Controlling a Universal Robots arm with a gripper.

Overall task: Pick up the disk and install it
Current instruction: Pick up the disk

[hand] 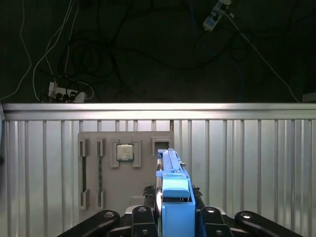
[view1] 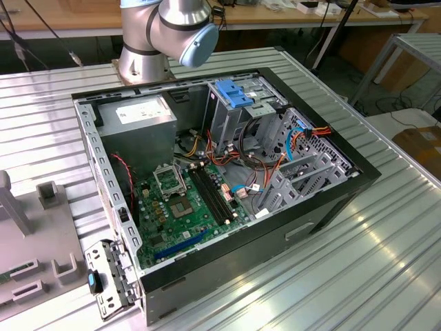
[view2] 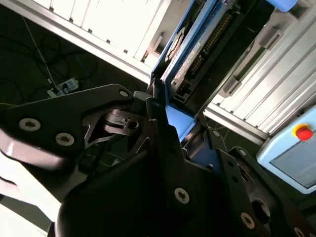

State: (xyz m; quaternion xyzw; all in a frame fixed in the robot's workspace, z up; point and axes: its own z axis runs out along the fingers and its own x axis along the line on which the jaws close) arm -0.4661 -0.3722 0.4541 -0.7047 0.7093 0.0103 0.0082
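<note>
In both wrist views my gripper (hand: 174, 219) (view2: 170, 123) is shut on the disk (hand: 170, 173) (view2: 195, 47), which I see edge-on. Its blue carrier rail (hand: 175, 197) sits between the black fingers (view2: 118, 101), and the metal body with connector pins runs away from them. The disk hangs in the air above the ribbed metal table (hand: 237, 148), away from the open computer case (view1: 227, 172). In the exterior view I see the arm's base and elbow (view1: 165, 34) behind the case.
Inside the case are a drive cage topped by a blue bracket (view1: 238, 93), a grey power supply (view1: 141, 110) and a green motherboard (view1: 186, 207). A grey fixture tray (hand: 98, 168) holding a chip (hand: 124, 152) lies below the disk. A pendant with a red button (view2: 303, 132) stands nearby.
</note>
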